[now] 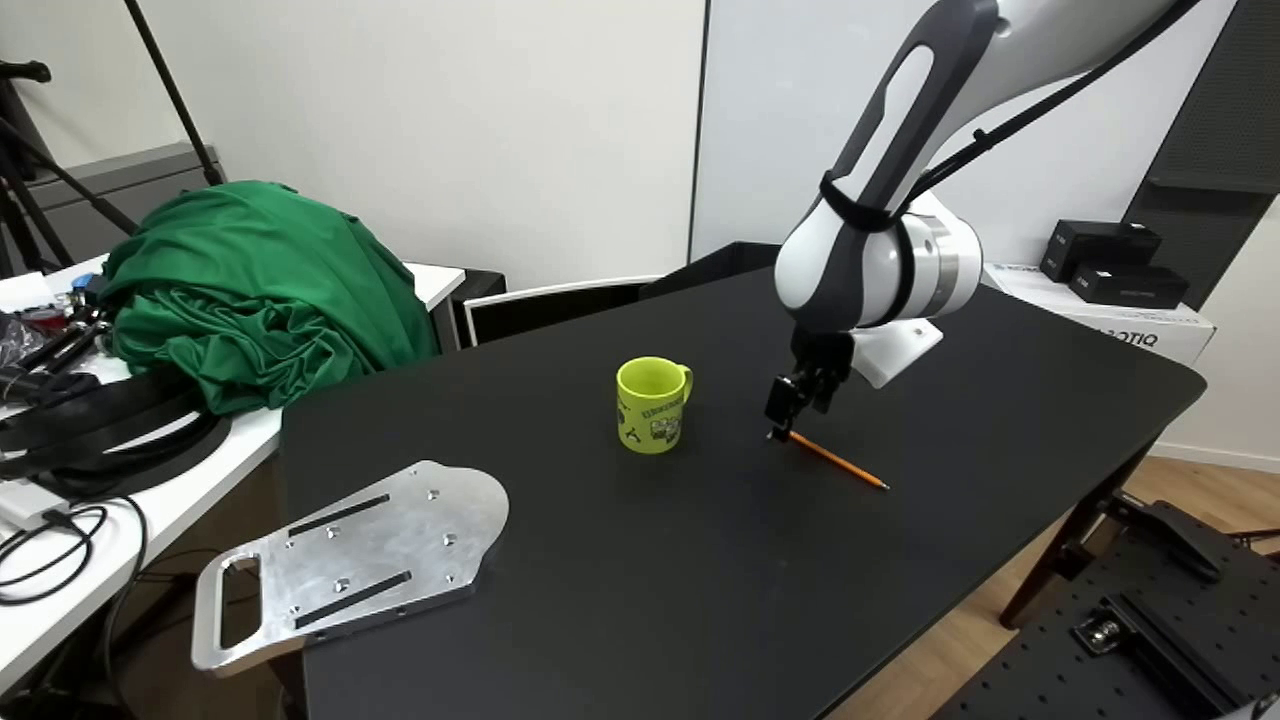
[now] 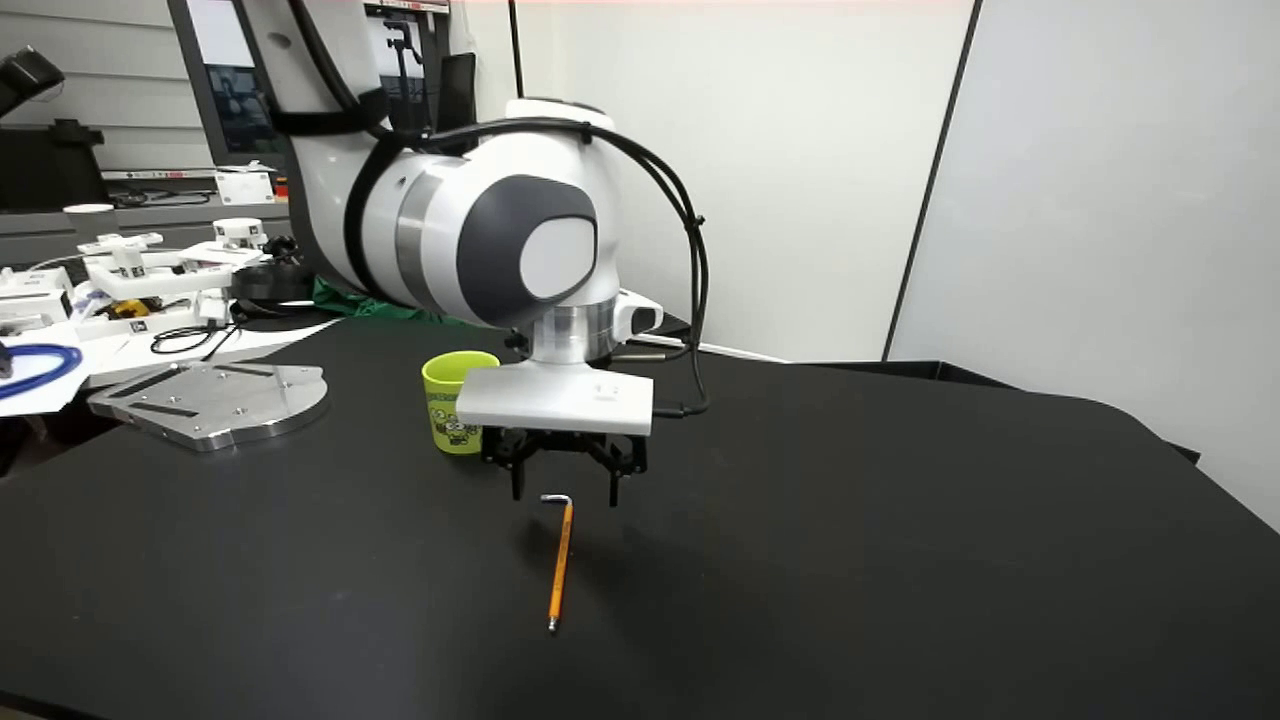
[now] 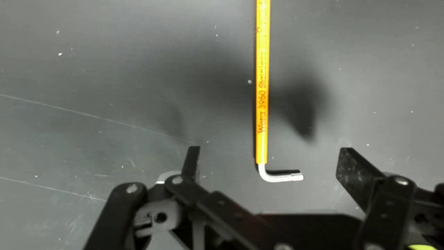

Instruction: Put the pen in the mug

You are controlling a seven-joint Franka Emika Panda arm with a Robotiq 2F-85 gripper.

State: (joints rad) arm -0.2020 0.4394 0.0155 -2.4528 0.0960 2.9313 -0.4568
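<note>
The pen, an orange rod with a bent bare-metal end like a hex key, lies flat on the black table in both exterior views (image 1: 840, 461) (image 2: 562, 565) and in the wrist view (image 3: 262, 86). The lime mug stands upright to the left of it in both exterior views (image 1: 650, 420) (image 2: 452, 408). A yellow-green sliver, likely the mug (image 3: 421, 247), shows at the wrist view's bottom right corner. My gripper (image 2: 565, 500) is open and empty above the pen's bent end. In the wrist view its fingers (image 3: 270, 149) are apart, one on each side of the pen, not touching it.
A silver metal plate with a handle slot (image 1: 400, 540) lies on the table (image 1: 640, 620), on the mug's far side from the pen. A green cloth heap (image 1: 265, 290) and cables sit on a white side table. Boxes (image 1: 1130, 285) stand beyond the table's end.
</note>
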